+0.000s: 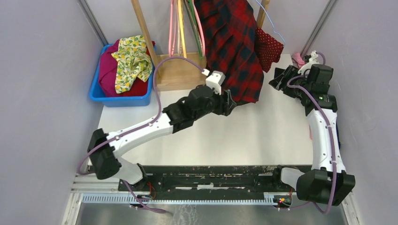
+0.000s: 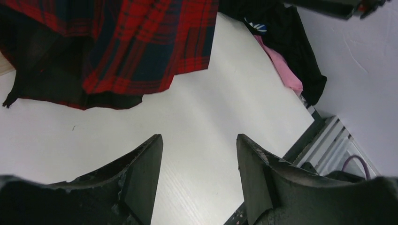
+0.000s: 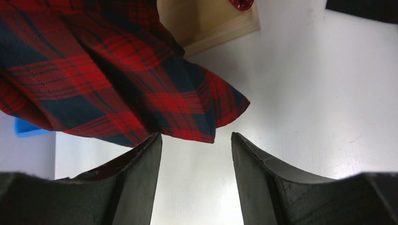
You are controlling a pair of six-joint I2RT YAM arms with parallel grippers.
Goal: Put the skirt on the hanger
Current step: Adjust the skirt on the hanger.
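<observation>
The dark-red dotted skirt (image 1: 269,48) hangs at the back right from the thin light-blue hanger (image 1: 277,32), beside a big red-and-black plaid garment (image 1: 234,47). My left gripper (image 1: 231,104) sits low at the plaid hem, open and empty; in its own view (image 2: 199,140) only white table shows between the fingers. My right gripper (image 1: 276,82) hovers just below and right of the skirt, open and empty (image 3: 196,136). The right wrist view shows only a scrap of the skirt (image 3: 241,3) at the top edge, with the plaid hem (image 3: 117,84) hanging ahead of the fingers.
A blue bin (image 1: 99,93) at the back left holds magenta and lemon-print cloth. The wooden rack base (image 1: 180,72) carries pink hangers (image 1: 172,28). A pink cloth (image 1: 298,58) lies at the back right corner. Grey walls close in on both sides.
</observation>
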